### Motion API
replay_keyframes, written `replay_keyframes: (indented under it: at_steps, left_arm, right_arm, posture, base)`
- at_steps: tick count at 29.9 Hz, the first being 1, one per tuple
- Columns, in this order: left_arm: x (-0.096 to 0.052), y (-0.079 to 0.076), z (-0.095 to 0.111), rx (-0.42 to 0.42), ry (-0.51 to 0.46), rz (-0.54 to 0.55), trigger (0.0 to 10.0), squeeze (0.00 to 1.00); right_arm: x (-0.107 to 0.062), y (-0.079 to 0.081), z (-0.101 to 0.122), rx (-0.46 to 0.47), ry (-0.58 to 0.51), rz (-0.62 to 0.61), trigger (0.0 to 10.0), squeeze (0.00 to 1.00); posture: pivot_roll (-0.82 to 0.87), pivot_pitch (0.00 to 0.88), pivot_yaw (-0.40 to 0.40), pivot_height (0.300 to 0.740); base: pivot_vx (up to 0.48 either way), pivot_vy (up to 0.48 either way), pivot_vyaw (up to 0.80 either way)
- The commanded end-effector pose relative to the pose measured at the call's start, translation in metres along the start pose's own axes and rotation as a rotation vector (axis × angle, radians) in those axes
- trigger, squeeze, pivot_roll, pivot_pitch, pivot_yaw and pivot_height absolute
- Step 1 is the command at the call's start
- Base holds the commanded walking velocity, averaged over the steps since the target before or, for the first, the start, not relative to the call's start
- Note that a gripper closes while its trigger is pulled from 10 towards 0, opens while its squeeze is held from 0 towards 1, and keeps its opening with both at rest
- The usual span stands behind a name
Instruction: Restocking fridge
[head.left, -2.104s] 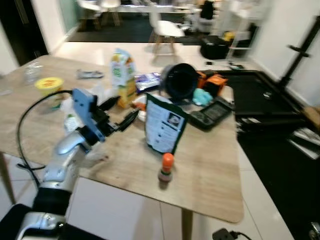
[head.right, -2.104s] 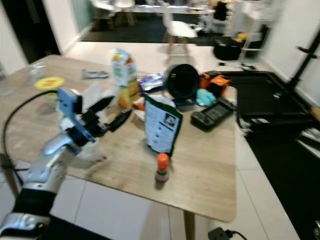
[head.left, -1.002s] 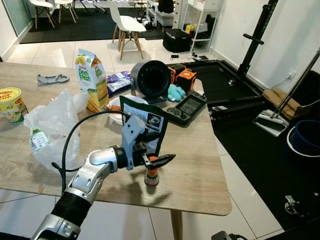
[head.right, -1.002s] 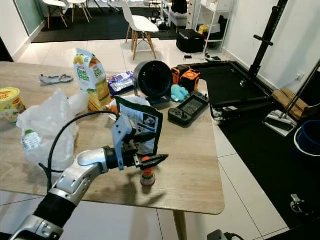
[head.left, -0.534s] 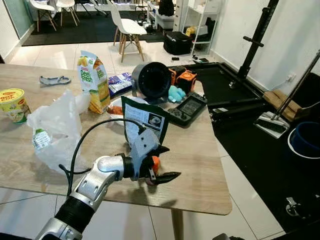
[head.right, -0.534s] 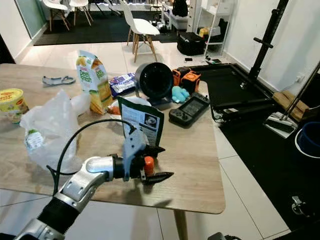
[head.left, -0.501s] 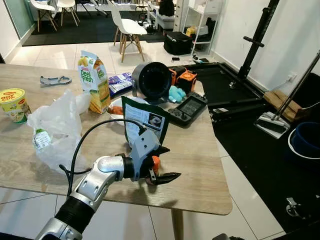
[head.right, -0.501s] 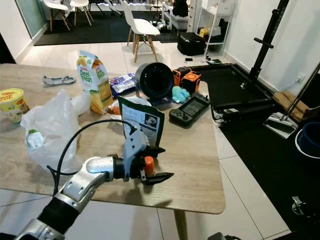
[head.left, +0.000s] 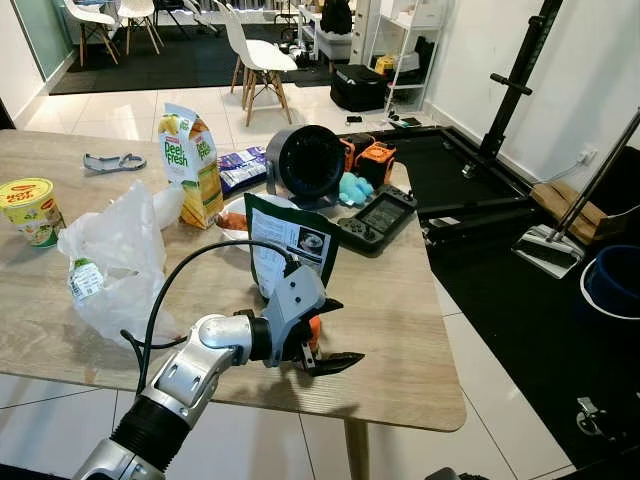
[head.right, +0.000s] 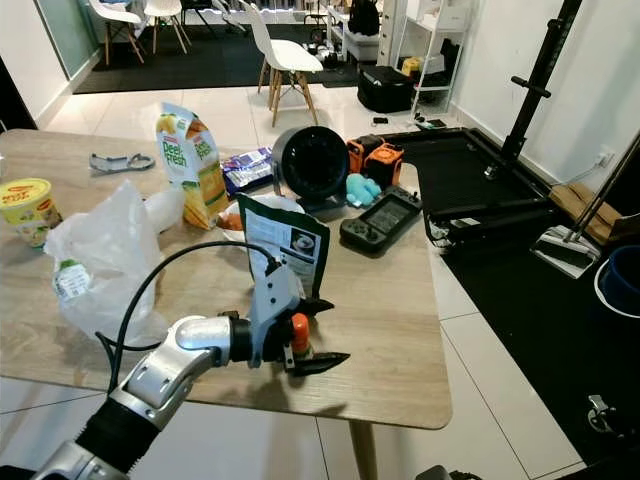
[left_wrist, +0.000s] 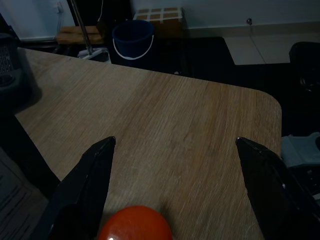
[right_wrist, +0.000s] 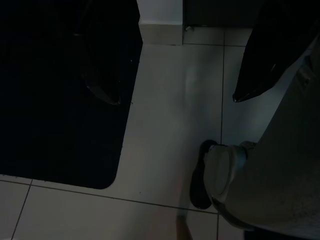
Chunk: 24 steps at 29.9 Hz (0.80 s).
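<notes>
One wooden bench carries the items; beyond it lie a tiled floor, a black mat and several white chairs.

On the bench, from large to small:
- one crumpled clear plastic bag near the left edge;
- one black cylindrical object lying on its side, open end toward the robot;
- one juice carton, upright;
- one dark green pouch with a white label, upright, just behind the left end effector;
- one black handheld console;
- one yellow-lidded tub at the far left;
- one small bottle with an orange cap.

The left end effector reaches over the bench's front part. Its two black fingers are spread wide, one on each side of the bottle, neither touching it. In the left wrist view the orange cap sits between the fingers, cut off by the frame edge. The grey gripper body and the lower finger hide most of the bottle's body.

The right end effector hangs over the floor with its fingers apart; that view is very dark.
</notes>
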<state>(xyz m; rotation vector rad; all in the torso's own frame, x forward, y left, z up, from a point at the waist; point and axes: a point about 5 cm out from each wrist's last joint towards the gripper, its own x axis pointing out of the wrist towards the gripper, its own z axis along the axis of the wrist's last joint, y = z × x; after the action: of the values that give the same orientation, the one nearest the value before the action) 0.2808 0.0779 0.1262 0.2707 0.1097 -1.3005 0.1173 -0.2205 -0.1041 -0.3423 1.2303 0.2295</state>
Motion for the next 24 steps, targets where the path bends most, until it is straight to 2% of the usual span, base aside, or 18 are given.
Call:
replay_keyframes:
  at_steps: [1,21,22,23,24]
  left_arm:
    - [-0.0026,-0.0013,-0.0078,-0.010,0.038,0.005,10.0,0.00]
    - [-0.0042,-0.0021,-0.0169,-0.044,0.053,0.026,10.0,0.00]
    - [-0.0043,-0.0021,-0.0169,-0.042,0.056,0.025,6.4,0.00]
    - [-0.0042,-0.0025,-0.0167,-0.042,0.056,0.021,0.7,0.00]
    - [-0.0043,-0.0025,-0.0163,-0.041,0.055,0.019,0.7,0.00]
  right_arm:
    - [-0.0001,-0.0004,-0.0009,0.002,0.005,-0.005,10.0,0.00]
    - [-0.0003,-0.0005,-0.0028,0.003,0.010,-0.006,10.0,0.00]
    - [-0.0003,-0.0005,-0.0029,0.003,0.011,-0.006,10.0,0.00]
    - [-0.0004,-0.0006,-0.0032,0.004,0.011,-0.007,10.0,0.00]
    - [-0.0004,-0.0006,-0.0035,0.004,0.012,-0.007,10.0,0.00]
  posture:
    - [0.08,0.000,-0.005,0.740]
    - [0.08,0.000,-0.007,0.740]
    - [0.08,0.000,-0.005,0.740]
    - [0.08,0.000,-0.004,0.740]
    - [0.08,0.000,-0.004,0.740]
  base:
    - [0.000,0.000,0.00]
    - [0.000,0.000,0.00]
    - [0.000,0.000,0.00]
    - [0.000,0.000,0.00]
    - [0.000,0.000,0.00]
